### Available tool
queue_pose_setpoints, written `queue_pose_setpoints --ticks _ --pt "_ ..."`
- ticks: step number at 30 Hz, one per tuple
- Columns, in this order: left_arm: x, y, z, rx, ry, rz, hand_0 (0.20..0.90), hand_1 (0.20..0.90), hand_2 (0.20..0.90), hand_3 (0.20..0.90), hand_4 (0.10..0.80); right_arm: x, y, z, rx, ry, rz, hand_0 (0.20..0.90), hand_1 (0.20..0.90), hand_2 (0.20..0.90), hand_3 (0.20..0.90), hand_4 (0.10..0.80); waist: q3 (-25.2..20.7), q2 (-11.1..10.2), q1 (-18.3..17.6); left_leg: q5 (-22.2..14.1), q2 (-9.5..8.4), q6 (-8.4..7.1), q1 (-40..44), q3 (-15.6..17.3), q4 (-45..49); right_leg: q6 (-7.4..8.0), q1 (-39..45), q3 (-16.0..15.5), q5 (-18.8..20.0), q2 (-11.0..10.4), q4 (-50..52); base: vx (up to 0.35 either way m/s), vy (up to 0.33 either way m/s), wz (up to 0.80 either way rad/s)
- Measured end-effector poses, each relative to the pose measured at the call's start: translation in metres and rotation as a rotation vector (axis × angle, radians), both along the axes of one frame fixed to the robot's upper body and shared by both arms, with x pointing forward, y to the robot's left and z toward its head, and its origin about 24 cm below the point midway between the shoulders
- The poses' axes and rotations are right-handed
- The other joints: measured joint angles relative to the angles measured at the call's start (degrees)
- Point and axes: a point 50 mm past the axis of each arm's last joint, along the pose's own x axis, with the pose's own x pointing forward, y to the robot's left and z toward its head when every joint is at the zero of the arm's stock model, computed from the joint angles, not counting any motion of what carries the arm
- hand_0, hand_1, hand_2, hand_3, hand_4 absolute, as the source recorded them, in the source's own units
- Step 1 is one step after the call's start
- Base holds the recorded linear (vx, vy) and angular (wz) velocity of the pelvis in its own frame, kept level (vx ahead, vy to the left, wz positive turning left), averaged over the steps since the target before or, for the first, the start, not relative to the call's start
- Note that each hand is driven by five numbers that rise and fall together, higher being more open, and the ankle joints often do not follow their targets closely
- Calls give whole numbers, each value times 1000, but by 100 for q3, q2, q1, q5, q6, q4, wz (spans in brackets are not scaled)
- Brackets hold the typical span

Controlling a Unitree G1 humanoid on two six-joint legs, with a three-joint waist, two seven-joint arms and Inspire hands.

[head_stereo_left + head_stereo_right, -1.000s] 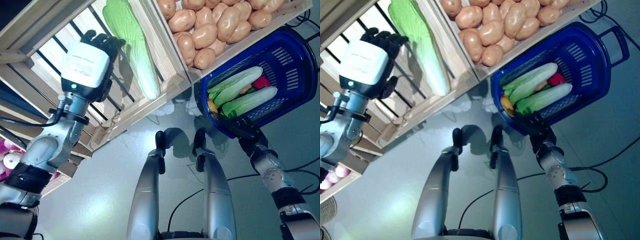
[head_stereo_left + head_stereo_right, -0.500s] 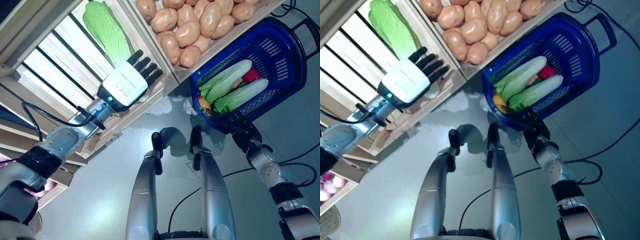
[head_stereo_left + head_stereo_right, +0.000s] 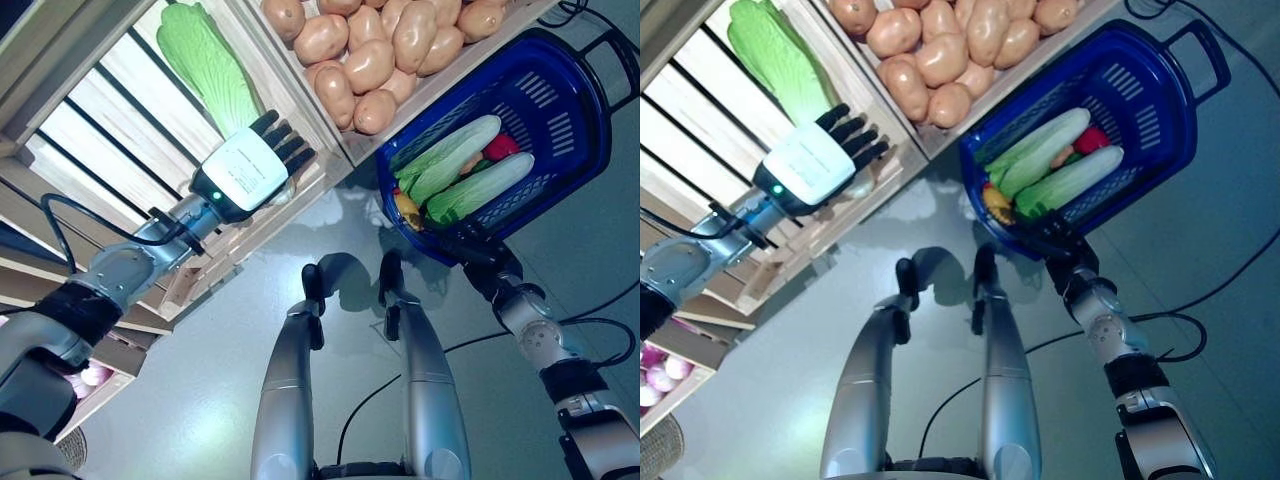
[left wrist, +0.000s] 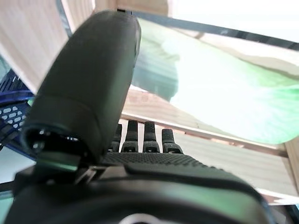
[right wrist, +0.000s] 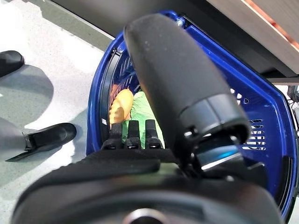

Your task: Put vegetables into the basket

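My left hand (image 3: 245, 170) is open, fingers straight, at the front edge of a wooden crate (image 3: 110, 110). It covers the lower end of a long green cabbage (image 3: 205, 65) lying there; the left wrist view shows the cabbage (image 4: 224, 93) just past the fingers (image 4: 149, 137). I cannot tell if they touch. The blue basket (image 3: 590, 100) stands on the floor and holds two long green-white cabbages (image 3: 450, 160), a red vegetable (image 3: 500, 147) and a yellow-orange one (image 5: 120, 105). My right hand (image 3: 470, 250) is open at the basket's near rim (image 5: 100, 93).
The wooden stand's slanted crates fill the upper left. A crate of potatoes (image 3: 380, 50) overhangs the floor right beside the basket. Grey floor (image 3: 180, 400) lies between the stand and the basket.
My left hand has come down from higher in the crate to its front edge, over the cabbage's lower end. The camera has shifted a little. The right hand has stayed at the basket's rim.
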Motion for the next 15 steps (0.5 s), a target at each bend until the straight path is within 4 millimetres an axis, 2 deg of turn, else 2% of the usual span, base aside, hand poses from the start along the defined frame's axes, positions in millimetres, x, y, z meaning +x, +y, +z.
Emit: queue_pose_setpoints --ticks 10,15 --pt "4 9 -4 26 61 102 900 900 900 900 800 2 0 4 -4 -11 1 900 900 900 900 800 0 0 -71 -15 3 42 -35 39 0 -11 -29 13 28 -4 -39 0 0 0" --pt "7 7 -2 48 74 123 900 900 900 900 800 2 0 4 -4 -12 2 900 900 900 900 800 0 0 -84 -25 8 34 -35 55 1 8 -36 23 21 -3 -41 0 0 0"
